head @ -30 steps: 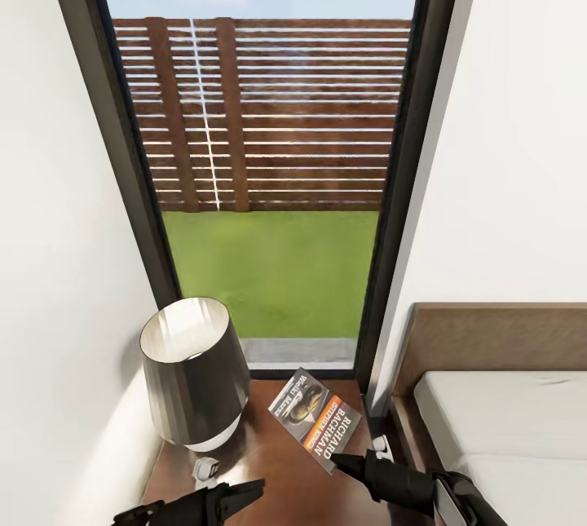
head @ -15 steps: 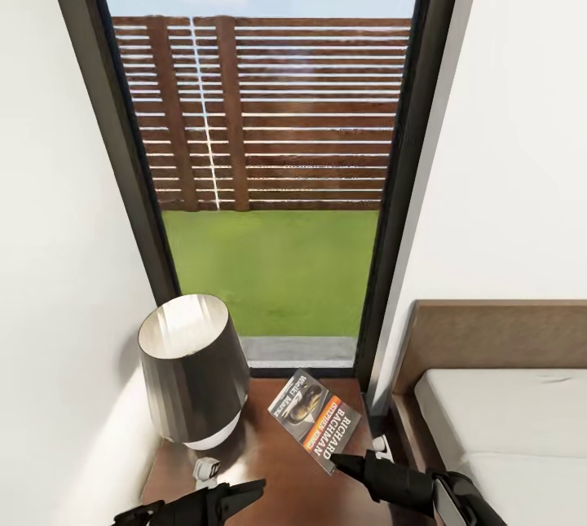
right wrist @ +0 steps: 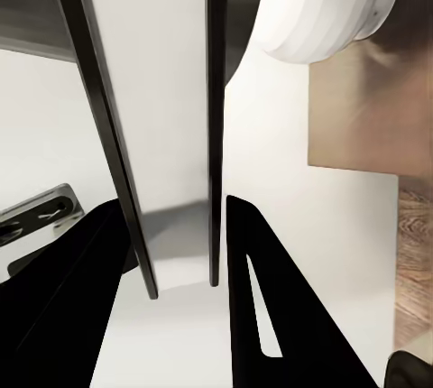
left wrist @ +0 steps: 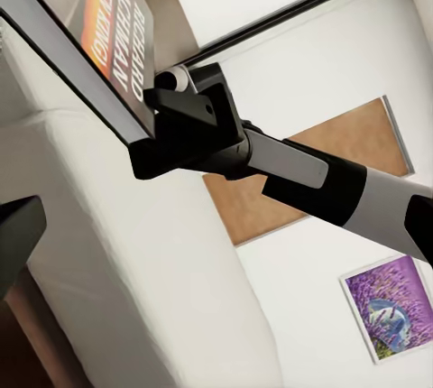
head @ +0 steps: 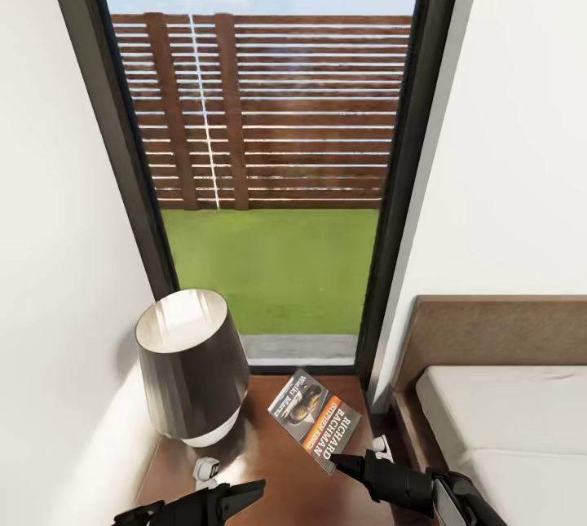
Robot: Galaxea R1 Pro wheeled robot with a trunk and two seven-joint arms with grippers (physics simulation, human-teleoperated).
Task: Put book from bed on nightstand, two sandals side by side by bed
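Left to right: our left gripper (head: 257,487) idles, jaw state unreadable. The book (head: 315,419) sits over the nightstand (head: 269,469) worktop's right edge, clenched by our right gripper (head: 336,461). We release only once it lies flat.

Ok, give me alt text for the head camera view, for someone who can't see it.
The right gripper holds the book by its near edge, over the dark wooden nightstand beside a dark-shaded lamp. The left gripper hovers open near the lamp. Behind is a tall window on grass and a fence; the bed is at right.
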